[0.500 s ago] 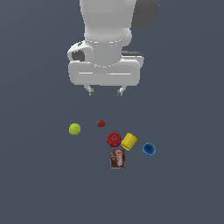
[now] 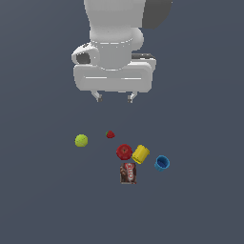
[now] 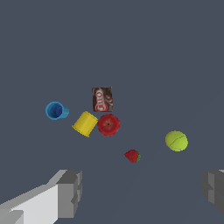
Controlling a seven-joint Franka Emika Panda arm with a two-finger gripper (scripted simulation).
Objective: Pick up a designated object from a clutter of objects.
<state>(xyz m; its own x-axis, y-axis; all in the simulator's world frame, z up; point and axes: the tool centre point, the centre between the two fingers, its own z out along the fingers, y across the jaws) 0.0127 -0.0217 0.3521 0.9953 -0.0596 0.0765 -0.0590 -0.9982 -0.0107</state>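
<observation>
A flat dark grey-blue floor (image 2: pixel 43 200) is filling both views, plain and unbroken, with no edge or wall showing anywhere. The gripper (image 2: pixel 114 97) is hanging high above it, its two short fingertips (image 2: pixel 98 97) pointing down and standing well apart with nothing between them; in the wrist view the two grey pads (image 3: pixel 70 192) are sitting wide at opposite sides of the picture.

The yellow-green ball (image 2: pixel 81 140) is sitting alone on the floor, off toward the exterior view's left, well apart from everything else. Being round, it has no long axis to speak of; a pale seam is curving faintly across it in the wrist view (image 3: pixel 176 141). Bare floor is lying all around it.

Its nearest neighbour is the small red strawberry (image 2: pixel 110 135), itself standing clear of the main cluster. Further toward the exterior view's right, the red apple (image 2: pixel 124 152) and the yellow cup (image 2: pixel 141 154) are pressed close together, the cup tipped on its side. The blue cup (image 2: pixel 162 163) is lying just beyond, and the dark brown-red box (image 2: pixel 128 173) is lying flat just below the apple
</observation>
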